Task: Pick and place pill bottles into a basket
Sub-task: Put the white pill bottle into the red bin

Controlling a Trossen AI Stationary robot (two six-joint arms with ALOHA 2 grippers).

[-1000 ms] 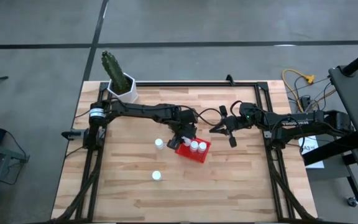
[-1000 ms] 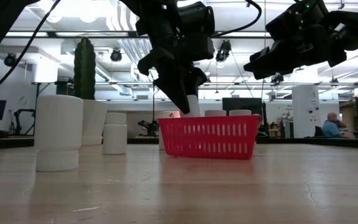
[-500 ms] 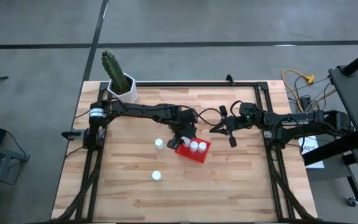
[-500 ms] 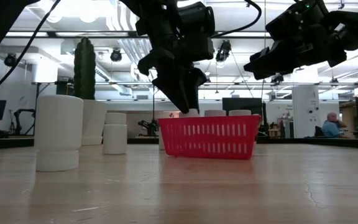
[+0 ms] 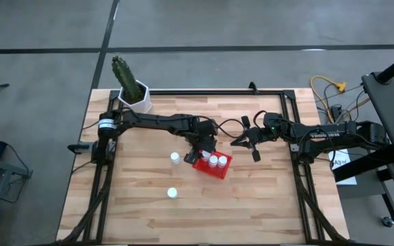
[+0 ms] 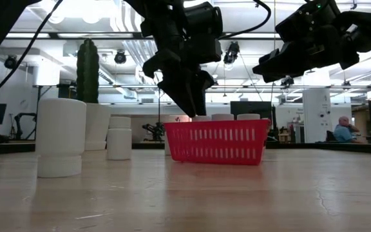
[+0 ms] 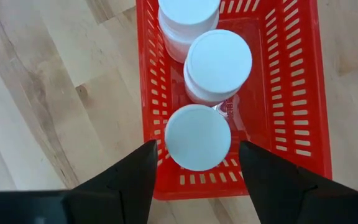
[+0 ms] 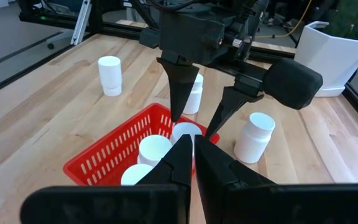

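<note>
The red basket (image 5: 219, 171) stands mid-table and holds three white pill bottles (image 7: 219, 62) upright in a row. My left gripper (image 7: 197, 146) hangs open just above the nearest of them (image 7: 197, 137), one finger on each side of its cap and clear of it. Two more bottles (image 5: 175, 158) (image 5: 172, 193) stand on the wood left of the basket. A third (image 8: 253, 135) stands beyond the basket, hidden under my left arm in the high view. My right gripper (image 5: 254, 152) hovers shut to the right of the basket, holding nothing.
A white hexagonal pot with a cactus (image 5: 134, 92) stands at the far left corner. The black frame rails (image 5: 289, 130) run along the table's sides. Bare wood lies in front of the basket toward the near edge. A person (image 6: 344, 129) sits far off in the room.
My left gripper has let go of the bottle it held over the basket. The bottle has dropped upright into the basket beside the other two, and now only its cap shows above the rim in the low view. Both arms have kept still.
</note>
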